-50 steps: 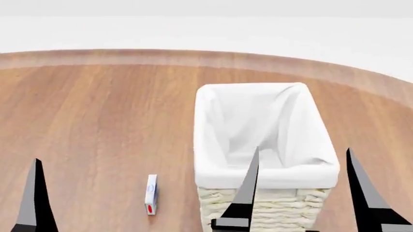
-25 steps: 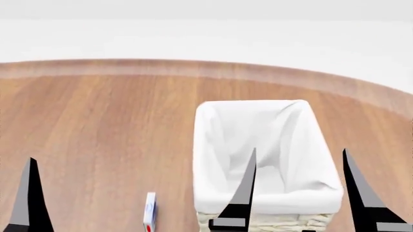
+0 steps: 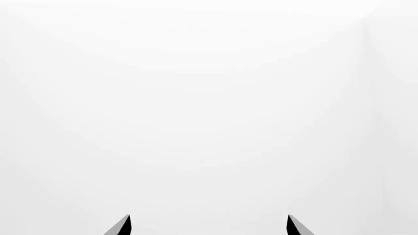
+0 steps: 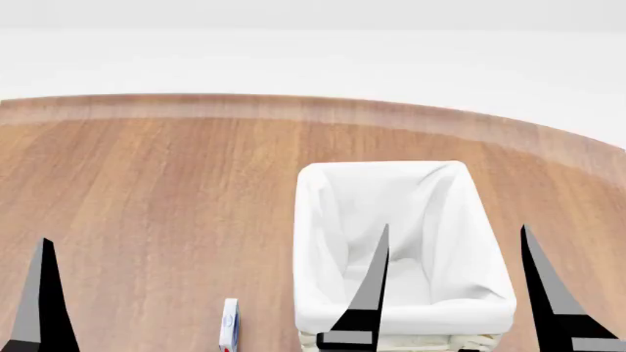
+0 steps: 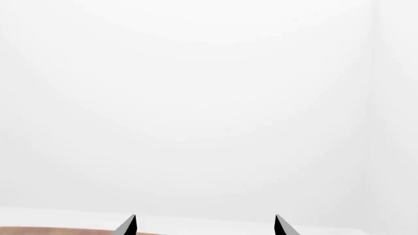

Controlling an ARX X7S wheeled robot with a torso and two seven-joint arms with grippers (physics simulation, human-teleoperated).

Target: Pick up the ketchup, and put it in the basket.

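While both grippers hang idle above the table, the right gripper shows its fingers spread wide and empty in front of the basket, and the left gripper likewise holds its fingers apart on nothing. Both wrist cameras face blank white wall. Just beside the basket lies a small white-and-blue pack, flat on the wood. This pack is the ketchup, and the basket's liner looks bare, so the task seems barely begun: the pack has yet to be grasped and dropped in
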